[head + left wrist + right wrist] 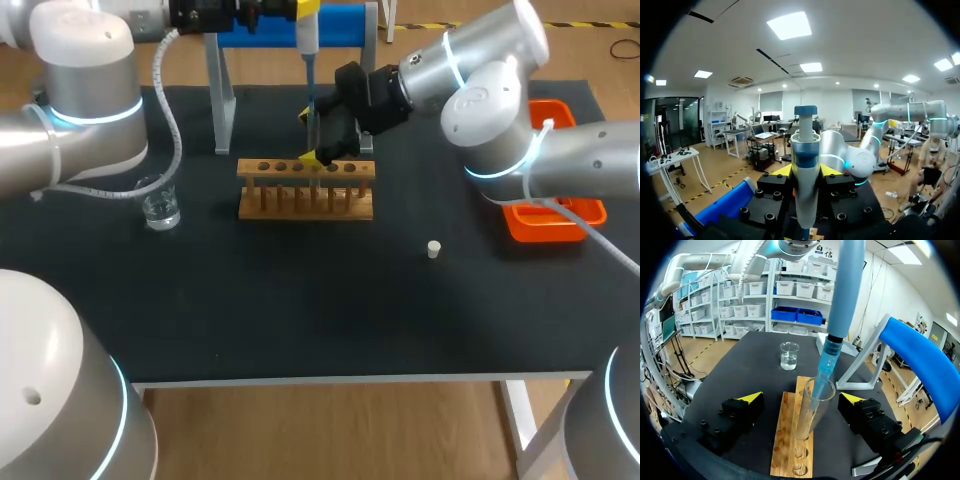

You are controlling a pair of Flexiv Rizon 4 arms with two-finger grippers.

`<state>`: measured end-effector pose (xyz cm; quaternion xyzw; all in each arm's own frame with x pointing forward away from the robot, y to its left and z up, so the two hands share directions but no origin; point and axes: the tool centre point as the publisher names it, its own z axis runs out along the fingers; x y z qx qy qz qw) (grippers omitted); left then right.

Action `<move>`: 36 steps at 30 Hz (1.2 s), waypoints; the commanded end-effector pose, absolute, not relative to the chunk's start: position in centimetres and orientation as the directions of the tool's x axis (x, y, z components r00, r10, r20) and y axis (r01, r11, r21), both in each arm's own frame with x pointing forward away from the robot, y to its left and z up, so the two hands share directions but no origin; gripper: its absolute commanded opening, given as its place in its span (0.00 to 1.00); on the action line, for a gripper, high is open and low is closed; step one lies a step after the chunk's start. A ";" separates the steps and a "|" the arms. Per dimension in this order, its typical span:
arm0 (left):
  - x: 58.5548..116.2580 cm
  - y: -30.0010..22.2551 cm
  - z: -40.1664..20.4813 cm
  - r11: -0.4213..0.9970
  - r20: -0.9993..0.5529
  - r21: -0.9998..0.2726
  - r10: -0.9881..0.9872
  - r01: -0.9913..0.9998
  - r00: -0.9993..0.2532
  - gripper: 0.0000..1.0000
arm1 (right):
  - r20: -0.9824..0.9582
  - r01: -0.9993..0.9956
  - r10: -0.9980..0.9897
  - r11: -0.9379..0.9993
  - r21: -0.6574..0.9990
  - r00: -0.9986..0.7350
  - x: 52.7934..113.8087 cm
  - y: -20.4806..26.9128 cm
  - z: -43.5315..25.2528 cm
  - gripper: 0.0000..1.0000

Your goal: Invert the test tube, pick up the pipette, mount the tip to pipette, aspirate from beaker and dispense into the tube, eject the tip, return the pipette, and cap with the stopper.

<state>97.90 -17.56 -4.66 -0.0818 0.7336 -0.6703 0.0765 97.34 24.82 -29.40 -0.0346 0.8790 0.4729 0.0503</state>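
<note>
A clear test tube (812,412) stands upright in the wooden rack (305,190). My right gripper (801,397) is open, one yellow-tipped finger on each side of the tube and apart from it. From above, the blue pipette (311,70) hangs over the rack, and its clear tip (821,375) reaches into the tube's mouth. My left gripper (806,171) is shut on the pipette's body (805,165) below the blue plunger knob. A glass beaker (160,205) with clear liquid stands left of the rack. The small white stopper (434,249) lies on the mat right of the rack.
The blue pipette stand (345,22) with grey legs stands behind the rack. An orange tray (555,215) sits at the table's right edge under my right arm. The black mat (300,300) covers the table in front of the rack.
</note>
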 end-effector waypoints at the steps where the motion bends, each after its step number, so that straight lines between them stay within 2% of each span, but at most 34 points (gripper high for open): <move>1: 98.0 -17.8 -4.7 0.088 -0.004 -0.996 -0.217 -0.015 -0.976 0.00 | -0.119 -0.107 -0.015 0.553 0.826 -0.993 97.4 24.8 -29.4 1.00; 36: 97.9 -18.4 -5.9 0.106 0.000 -0.994 -0.208 -0.023 -0.978 0.00 | -0.119 -0.107 -0.015 0.553 0.826 -0.993 97.4 24.8 -29.4 1.00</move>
